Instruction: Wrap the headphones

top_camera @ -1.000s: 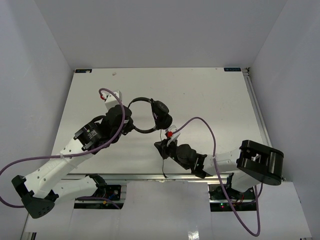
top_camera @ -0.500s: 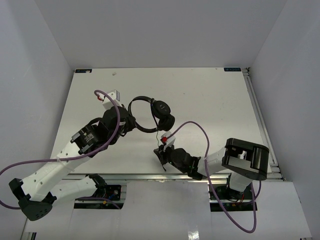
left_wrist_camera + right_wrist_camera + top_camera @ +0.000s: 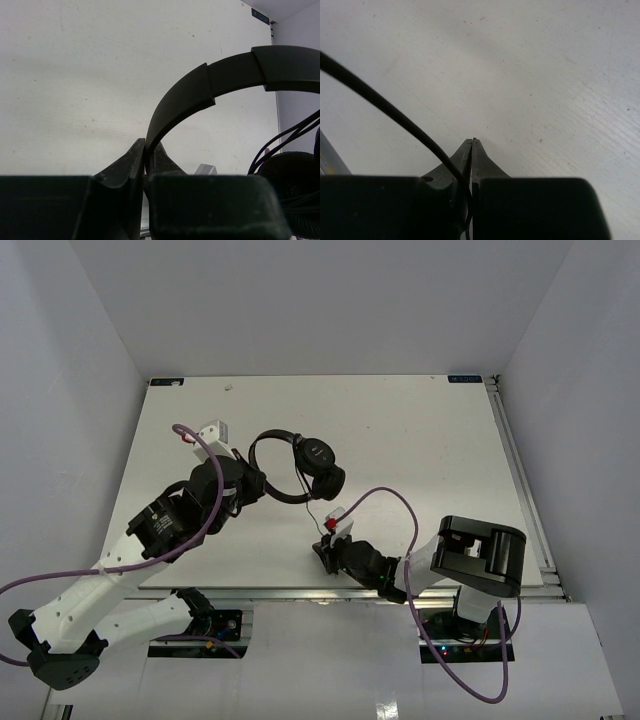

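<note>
Headphones [image 3: 318,454] are near the table's [image 3: 430,430] middle. The left fingers [image 3: 125,167] are pinched on the headband [image 3: 200,90]. The right fingers [image 3: 490,170] are clamped on the cord [image 3: 385,107] by the near edge.

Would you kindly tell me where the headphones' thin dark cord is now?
The thin dark cord is pinched in the shut right gripper, near the front edge of the white table in the top view, nearer than the round black earcups.

surface: white table [image 3: 420,430] | above it: headphones [image 3: 322,462], held up by the left gripper
</note>
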{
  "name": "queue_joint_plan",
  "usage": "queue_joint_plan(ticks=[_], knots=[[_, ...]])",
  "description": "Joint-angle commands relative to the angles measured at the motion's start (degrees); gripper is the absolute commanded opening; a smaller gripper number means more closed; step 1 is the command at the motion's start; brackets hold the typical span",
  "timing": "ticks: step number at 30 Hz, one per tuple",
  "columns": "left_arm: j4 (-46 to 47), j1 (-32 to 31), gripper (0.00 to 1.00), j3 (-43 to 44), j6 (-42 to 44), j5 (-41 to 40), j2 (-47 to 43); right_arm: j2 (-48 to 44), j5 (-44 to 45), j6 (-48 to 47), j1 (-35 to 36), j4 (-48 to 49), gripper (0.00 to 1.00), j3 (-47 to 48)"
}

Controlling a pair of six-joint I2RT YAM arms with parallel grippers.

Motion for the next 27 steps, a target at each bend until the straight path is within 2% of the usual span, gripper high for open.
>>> queue_joint_plan(ticks=[1,8,12,15,21,27], knots=[[2.72,0.15,0.0,1.3,0.21,1.59,-1.6,0.62,3.2,0.48,0.29,4.76,0.08,-1.45],[5.08,0.2,0.0,1.49,12.3,17.18,-4.49,-5.25,1.07,-1.21,-5.09,2.32,0.08,-4.3],[1.12,0.2,0.0,2.89,18.59,22.4,-4.03,-11.35,-2.78,-1.69,-11.99,-2.45,0.08,-4.84],[-2.05,0.2,0.0,3.24,21.56,22.98,-3.11,-16.88,-6.99,-1.85,-16.25,-5.98,0.08,-4.51],[-0.76,0.12,0.0,0.47,27.69,30.47,-3.36,-23.17,-12.65,-3.71,-24.22,-16.17,0.08,0.07],[-2.7,0.15,0.0,-1.43,30.47,27.65,-2.07,-29.19,-17.59,-6.96,-30.35,-29.99,0.08,9.18]])
